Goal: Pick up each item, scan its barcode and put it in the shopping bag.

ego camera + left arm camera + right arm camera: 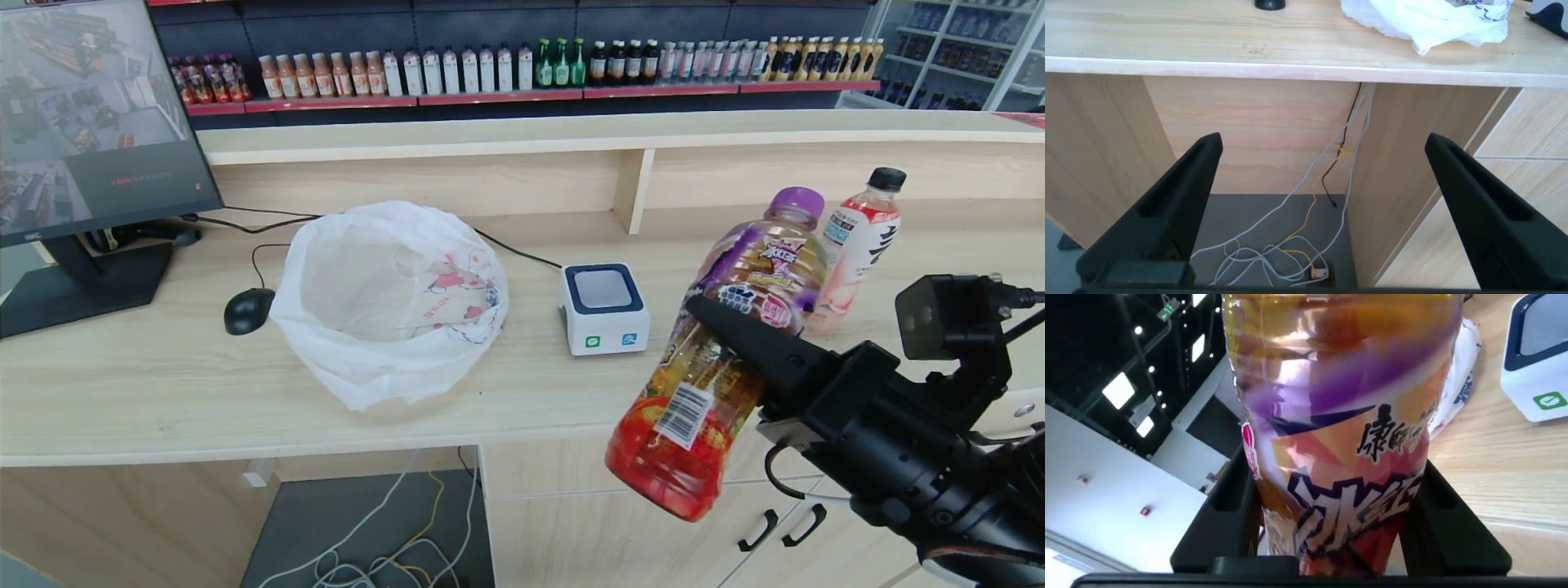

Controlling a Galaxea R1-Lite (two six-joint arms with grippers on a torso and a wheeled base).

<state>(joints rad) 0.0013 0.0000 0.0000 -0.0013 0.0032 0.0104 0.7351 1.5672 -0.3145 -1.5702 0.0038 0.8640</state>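
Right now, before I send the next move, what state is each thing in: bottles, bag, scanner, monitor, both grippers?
purple-capped bottle: capped, tilted, held off the counter, barcode facing up.
right gripper: shut on the purple-capped bottle.
left gripper: open, holding nothing, in front of the counter edge.
pink bottle: capped, upright on the counter.
shopping bag: mouth open, nothing seen inside.
scanner: on the counter, window up.
monitor: on.

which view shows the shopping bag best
Head view: the whole shopping bag sits open on the counter. The left wrist view catches its near edge; the right wrist view, a sliver behind the bottle.
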